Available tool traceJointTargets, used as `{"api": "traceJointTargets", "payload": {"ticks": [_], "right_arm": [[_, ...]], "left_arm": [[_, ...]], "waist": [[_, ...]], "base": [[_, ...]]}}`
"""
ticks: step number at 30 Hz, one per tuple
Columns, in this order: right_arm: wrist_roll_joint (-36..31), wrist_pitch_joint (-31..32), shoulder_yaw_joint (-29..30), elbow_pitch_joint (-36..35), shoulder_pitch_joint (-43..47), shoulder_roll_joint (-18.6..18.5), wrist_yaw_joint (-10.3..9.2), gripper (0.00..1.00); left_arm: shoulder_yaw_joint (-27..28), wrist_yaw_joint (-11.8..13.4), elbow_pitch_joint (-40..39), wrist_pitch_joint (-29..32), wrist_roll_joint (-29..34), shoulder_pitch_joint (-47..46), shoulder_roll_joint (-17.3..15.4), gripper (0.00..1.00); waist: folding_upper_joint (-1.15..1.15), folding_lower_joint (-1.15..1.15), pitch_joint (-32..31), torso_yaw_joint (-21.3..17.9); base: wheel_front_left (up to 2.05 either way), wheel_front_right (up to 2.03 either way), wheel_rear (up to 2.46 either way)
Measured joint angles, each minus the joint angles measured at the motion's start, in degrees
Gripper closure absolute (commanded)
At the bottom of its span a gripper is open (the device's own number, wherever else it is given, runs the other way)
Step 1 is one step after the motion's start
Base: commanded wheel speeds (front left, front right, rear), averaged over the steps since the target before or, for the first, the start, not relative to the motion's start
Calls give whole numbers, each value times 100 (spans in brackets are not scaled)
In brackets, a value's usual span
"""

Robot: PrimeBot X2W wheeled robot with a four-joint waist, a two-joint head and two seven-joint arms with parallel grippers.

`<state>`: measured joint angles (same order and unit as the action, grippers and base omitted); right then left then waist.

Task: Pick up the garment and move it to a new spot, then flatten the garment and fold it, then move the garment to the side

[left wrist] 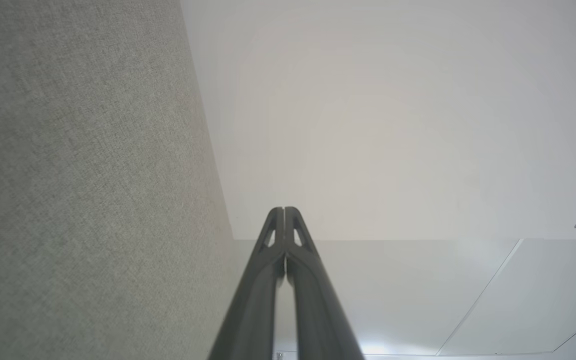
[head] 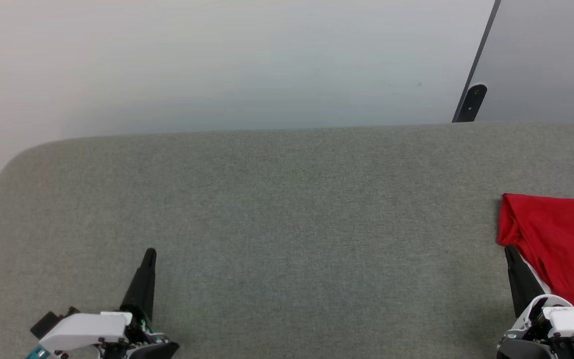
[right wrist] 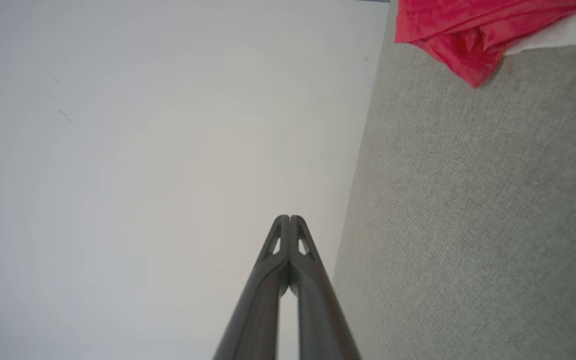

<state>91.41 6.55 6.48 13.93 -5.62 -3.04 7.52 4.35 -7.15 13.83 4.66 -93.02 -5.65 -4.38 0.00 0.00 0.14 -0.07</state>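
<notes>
Right claw, clenched on nothing, is over the table's right side. The garment lies bunched just beside its tip, towards the table's right end and partly out of view, so its long axis cannot be judged. Left claw, also clenched and empty, is well apart over the table's left side, so the right arm is plainly nearer.

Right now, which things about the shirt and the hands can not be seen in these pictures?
Shirt, head view: the right picture edge cuts it off, so its full shape and any print are unknown.
Shirt, right wrist view: the top edge cuts it; a red corner and a white part show.
Shirt's near edge, head view: the shut right hand covers part of it.
</notes>
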Motion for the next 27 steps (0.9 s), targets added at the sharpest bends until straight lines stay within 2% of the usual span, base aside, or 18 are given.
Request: {"api": "traceJointTargets", "payload": {"ticks": [27], "right_arm": [[87, -1, 11, 22, -54, 11, 0, 100]], "left_arm": [[69, -26, 26, 70, -77, -26, 41, 100]], "waist": [[0, 0, 4, 7]], "base": [[0, 0, 0]]}}
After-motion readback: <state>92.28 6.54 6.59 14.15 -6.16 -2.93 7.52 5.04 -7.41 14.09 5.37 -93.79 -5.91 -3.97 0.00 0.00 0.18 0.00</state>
